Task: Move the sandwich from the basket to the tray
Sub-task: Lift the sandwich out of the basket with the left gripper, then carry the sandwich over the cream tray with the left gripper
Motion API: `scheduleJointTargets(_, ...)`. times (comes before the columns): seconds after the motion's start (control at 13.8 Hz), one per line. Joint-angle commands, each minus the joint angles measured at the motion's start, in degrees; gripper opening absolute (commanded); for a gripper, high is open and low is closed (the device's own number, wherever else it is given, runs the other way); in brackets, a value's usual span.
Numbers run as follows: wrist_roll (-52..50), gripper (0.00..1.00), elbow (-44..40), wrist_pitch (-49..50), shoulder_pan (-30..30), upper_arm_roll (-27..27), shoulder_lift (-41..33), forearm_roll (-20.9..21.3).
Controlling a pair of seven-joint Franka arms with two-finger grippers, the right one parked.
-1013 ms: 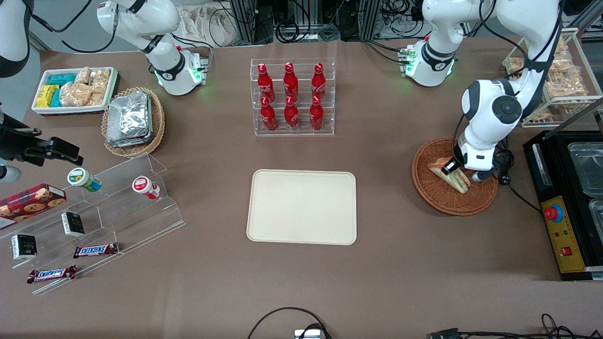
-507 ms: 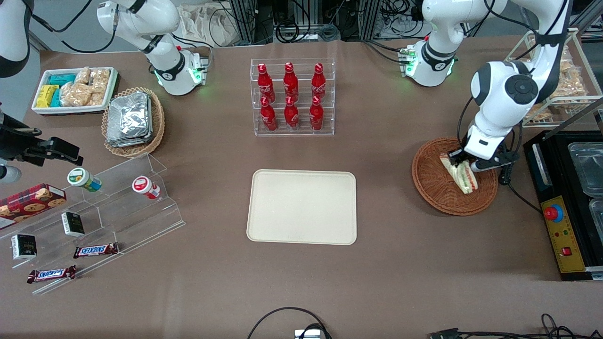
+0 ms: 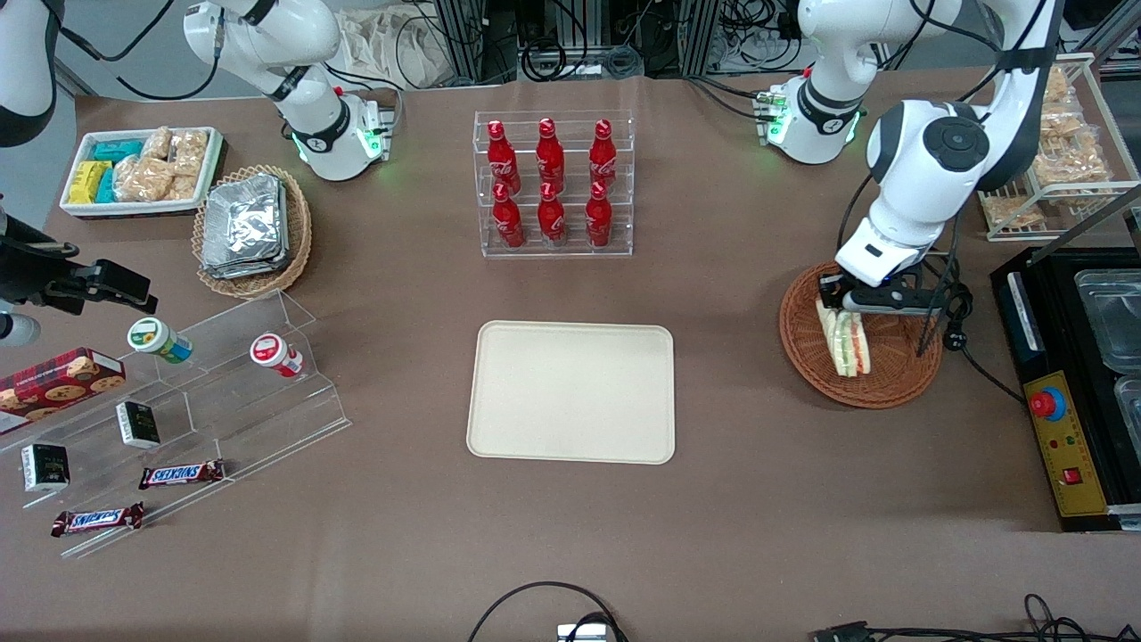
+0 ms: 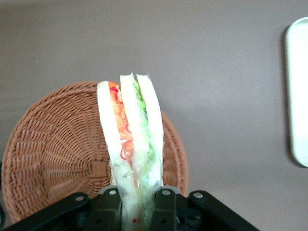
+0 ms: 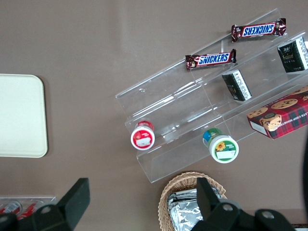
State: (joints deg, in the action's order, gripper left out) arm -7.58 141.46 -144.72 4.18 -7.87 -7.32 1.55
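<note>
The gripper (image 3: 841,304) is hanging over the basket (image 3: 891,379), pinching the sandwich (image 3: 846,341) by one end so the wedge is dangling from it with the layered cut edge facing outward. In the wrist view the two fingers (image 4: 163,204) are pressing on the outer bread slices of the sandwich (image 4: 131,144), which is squeezing the layers together and keeping the orange-red and green filling from sliding out. Holding it by the bread faces, not the filling edge, looks like the sensible choice for something this soft.

The sandwich is hanging above the basket's (image 4: 53,149) woven floor; it is probably clear of the weave, though the front view is not showing a clean gap beneath its low tip.

The tray (image 3: 570,392) is lying flat on the table (image 3: 731,499), well apart from the basket toward the parked arm's end, with its surface bare. The lift seems in hand, and the carry across to the tray is not yet begun. A gentle, level transfer should suit such a loose, floppy load.
</note>
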Motion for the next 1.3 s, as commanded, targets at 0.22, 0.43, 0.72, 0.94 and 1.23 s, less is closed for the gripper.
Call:
scheduleJointTargets(0.22,-0.4,0.17,-16.1,15.8,5.2,-0.3,5.9,-5.0)
scheduleJointTargets(0.43,-2.3,0.17,-22.6,20.5,6.5,-1.4,8.5,-5.0)
scheduleJointTargets(0.72,-2.6,0.18,-29.6,23.1,7.3,-5.1,13.6,-5.0)
scheduleJointTargets(0.94,-5.1,0.19,-34.0,23.1,7.3,-7.9,18.2,-4.9)
scheduleJointTargets(1.23,-8.8,0.20,-39.7,22.7,8.9,-9.6,24.7,-4.2)
